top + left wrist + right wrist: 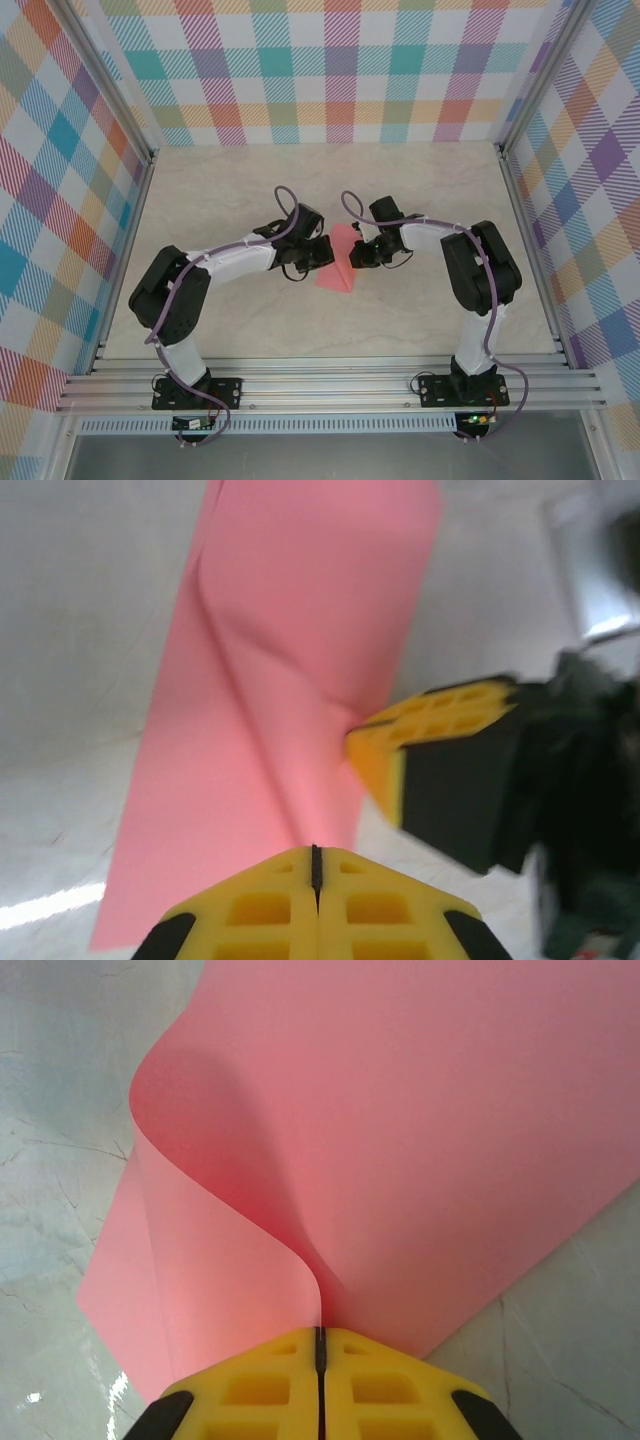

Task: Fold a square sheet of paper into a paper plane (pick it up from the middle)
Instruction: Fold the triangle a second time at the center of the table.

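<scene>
left gripper [316, 865] shut and empty above the sheet of paper [290, 660], right gripper [320, 1338] clamped on its far side, sheet folded over on the desk [420, 200]. first fold in hand, i reckon; next i need edges matched, then pressed flat.

Open room lies over the pale marbled desk [430, 200] toward the far pastel-checked cloth wall [340, 70] and out to both sides. At the centre, the curled salmon-pink square sheet of paper [338, 265] stands up between the left gripper [315, 860] and right gripper [320, 1338], with only the right one's jaws closed on it, barring passage there. Silver aluminium rails [330, 385] edge the near side.
</scene>
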`<action>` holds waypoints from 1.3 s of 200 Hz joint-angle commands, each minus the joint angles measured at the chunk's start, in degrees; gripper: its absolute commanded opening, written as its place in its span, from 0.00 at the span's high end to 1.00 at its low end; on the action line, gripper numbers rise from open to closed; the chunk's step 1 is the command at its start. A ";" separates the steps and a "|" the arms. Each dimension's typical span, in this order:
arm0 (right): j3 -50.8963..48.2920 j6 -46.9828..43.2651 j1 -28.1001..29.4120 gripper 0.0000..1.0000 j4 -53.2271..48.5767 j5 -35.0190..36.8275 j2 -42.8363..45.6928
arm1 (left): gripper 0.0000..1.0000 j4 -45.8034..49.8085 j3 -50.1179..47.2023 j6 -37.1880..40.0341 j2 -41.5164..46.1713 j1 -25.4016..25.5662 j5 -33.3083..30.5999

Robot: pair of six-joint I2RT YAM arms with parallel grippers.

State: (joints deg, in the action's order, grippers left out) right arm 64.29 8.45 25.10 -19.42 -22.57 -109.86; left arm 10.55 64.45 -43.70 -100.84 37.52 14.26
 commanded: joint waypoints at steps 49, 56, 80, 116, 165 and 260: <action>0.84 -1.42 -0.22 0.94 -1.19 0.88 -1.85 | 1.00 -17.88 0.09 -8.92 -8.87 -1.75 9.20; 0.83 -1.43 -0.23 0.94 -1.30 0.88 -1.85 | 1.00 -18.39 -0.14 -9.13 -9.17 -1.75 9.29; 0.83 -1.42 -0.22 0.94 -1.32 0.96 -1.76 | 1.00 -18.37 -0.70 -8.95 -9.45 -1.83 8.94; 0.92 -1.42 -0.23 0.94 -1.45 1.12 -1.85 | 1.00 -18.63 -1.43 -8.68 -9.73 -1.83 9.20; 1.01 -1.42 -0.21 0.94 -1.50 1.12 -1.98 | 1.00 -17.55 -2.74 -7.91 -9.03 -1.88 8.87; 1.05 -1.42 -0.15 0.94 -1.49 1.21 -2.03 | 1.00 -16.92 -1.96 -6.98 -12.34 -1.83 8.90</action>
State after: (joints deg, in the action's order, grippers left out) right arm 64.62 8.23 25.10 -19.86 -22.59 -110.06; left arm -6.42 62.28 -51.62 -110.98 35.83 22.72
